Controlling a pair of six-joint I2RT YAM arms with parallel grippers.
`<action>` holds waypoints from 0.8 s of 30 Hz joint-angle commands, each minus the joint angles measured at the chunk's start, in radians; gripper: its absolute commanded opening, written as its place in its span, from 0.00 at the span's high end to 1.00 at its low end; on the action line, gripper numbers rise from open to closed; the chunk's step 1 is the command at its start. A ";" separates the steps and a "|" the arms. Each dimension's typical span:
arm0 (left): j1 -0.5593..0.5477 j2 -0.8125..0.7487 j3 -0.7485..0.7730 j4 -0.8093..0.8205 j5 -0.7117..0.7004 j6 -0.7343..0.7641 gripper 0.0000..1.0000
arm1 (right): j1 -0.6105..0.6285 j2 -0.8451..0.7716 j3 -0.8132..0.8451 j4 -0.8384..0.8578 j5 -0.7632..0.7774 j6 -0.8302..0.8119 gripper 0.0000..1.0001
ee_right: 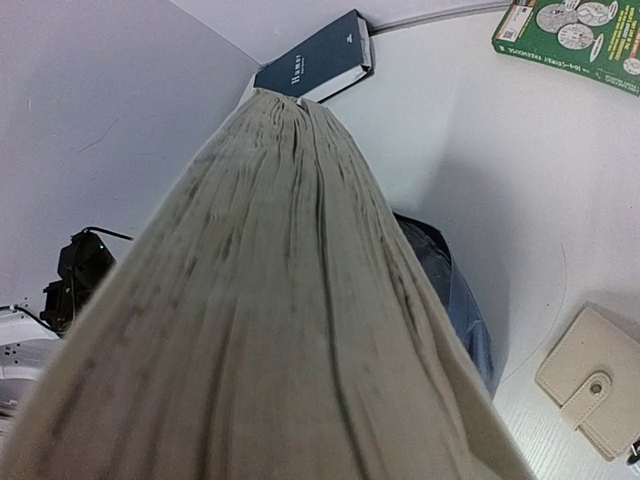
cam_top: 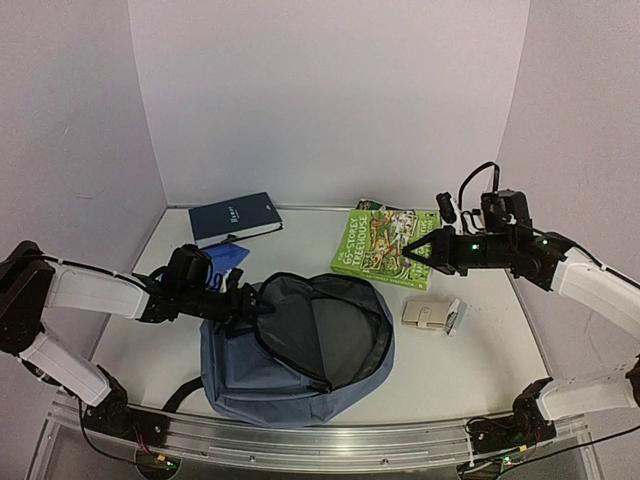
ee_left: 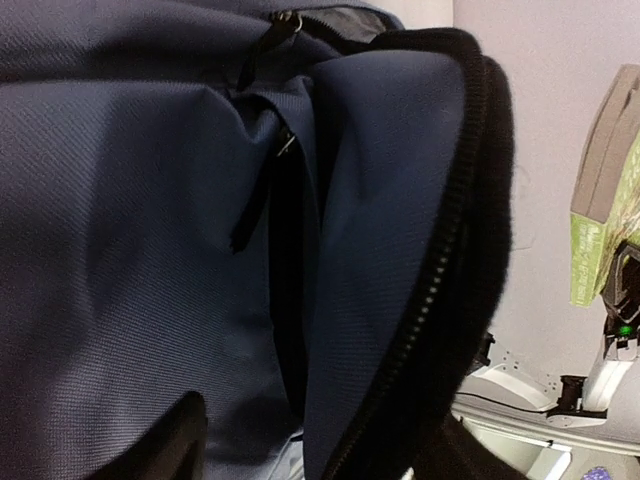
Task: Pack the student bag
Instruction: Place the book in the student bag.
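Observation:
The student bag (cam_top: 262, 378), a large slate-blue backpack, lies at the front centre with its main compartment unzipped and gaping. My left gripper (cam_top: 236, 300) is shut on the bag's left zipper rim and holds the mouth open. The left wrist view shows the bag's fabric (ee_left: 120, 200) and the black zipper edge between my fingers (ee_left: 160, 445). My right gripper (cam_top: 424, 250) is shut on a green picture book (cam_top: 383, 245) and holds it raised to the right of and behind the bag. The book's page edge (ee_right: 270, 300) fills the right wrist view and hides the fingers.
A dark navy book (cam_top: 235, 217) lies at the back left and a small bright-blue book (cam_top: 226, 257) lies beside my left arm. A beige wallet (cam_top: 431, 315) lies right of the bag. Another green book (ee_right: 580, 30) lies at the back. Walls close in on three sides.

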 commanded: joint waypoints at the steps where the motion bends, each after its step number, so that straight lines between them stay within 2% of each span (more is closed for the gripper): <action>1: -0.031 0.057 0.079 0.048 0.082 0.040 0.49 | 0.005 -0.006 0.021 0.089 -0.037 -0.015 1.00; 4: -0.036 0.049 0.086 0.054 0.083 0.050 0.84 | 0.005 -0.001 0.019 0.088 -0.039 -0.017 1.00; 6: -0.036 0.024 0.088 0.036 0.064 0.063 0.97 | 0.005 0.007 0.017 0.087 -0.052 -0.020 1.00; 7: -0.035 0.014 0.089 0.030 0.059 0.068 0.99 | 0.005 0.013 0.014 0.086 -0.062 -0.022 1.00; 14: -0.036 -0.063 0.092 0.041 0.074 0.085 1.00 | 0.007 0.072 -0.022 0.054 -0.151 -0.049 1.00; 24: -0.036 -0.139 0.092 0.194 0.155 0.071 1.00 | 0.031 0.193 -0.075 0.044 -0.280 -0.072 1.00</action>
